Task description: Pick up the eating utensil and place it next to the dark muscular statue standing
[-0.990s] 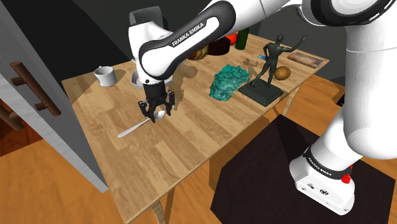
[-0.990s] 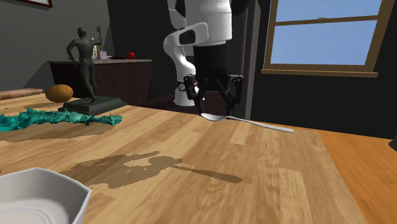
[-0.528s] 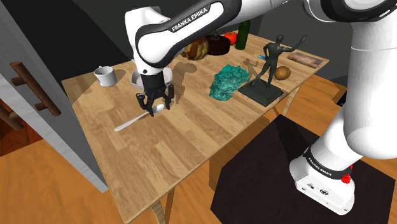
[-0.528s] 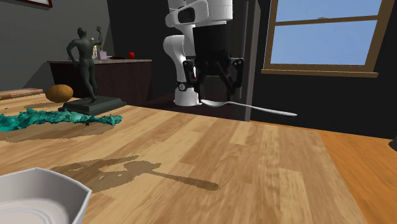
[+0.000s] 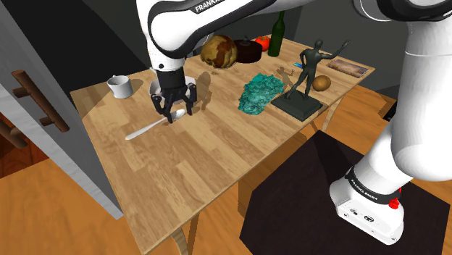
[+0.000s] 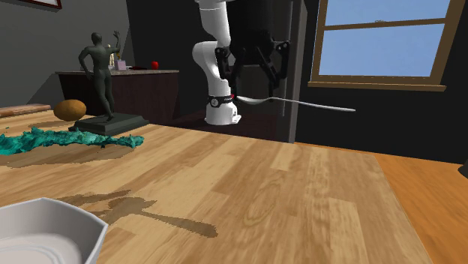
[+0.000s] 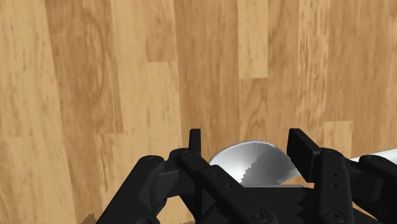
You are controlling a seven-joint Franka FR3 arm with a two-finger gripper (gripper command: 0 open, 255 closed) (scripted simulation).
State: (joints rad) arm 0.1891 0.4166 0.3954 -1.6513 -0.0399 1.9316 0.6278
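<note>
A silver spoon [image 5: 148,128] [image 6: 315,105] hangs level above the wooden table [image 5: 217,152] [image 6: 300,202]. My black gripper [image 5: 174,112] [image 6: 253,86] [image 7: 245,145] is shut on the spoon's bowl [image 7: 254,162], and the handle sticks out sideways. The spoon's shadow lies on the table below. The dark muscular statue [image 5: 310,69] [image 6: 99,67] stands upright on a dark flat base [image 5: 297,105] at the table's far corner, towards the shoulder view's right, well away from the gripper.
A teal crumpled cloth [image 5: 257,92] [image 6: 60,140] lies between gripper and statue. A brown oval thing [image 5: 321,83] [image 6: 69,109] sits by the statue's base. A white bowl [image 6: 45,232], white cup [image 5: 119,86], brown ball [image 5: 219,51], dark pot [image 5: 250,51] and green bottle [image 5: 276,34] line the far edge.
The gripper has risen from the table with the spoon in it and drifted slightly toward the shoulder view's upper left. The spoon's shadow has moved away from under it.
</note>
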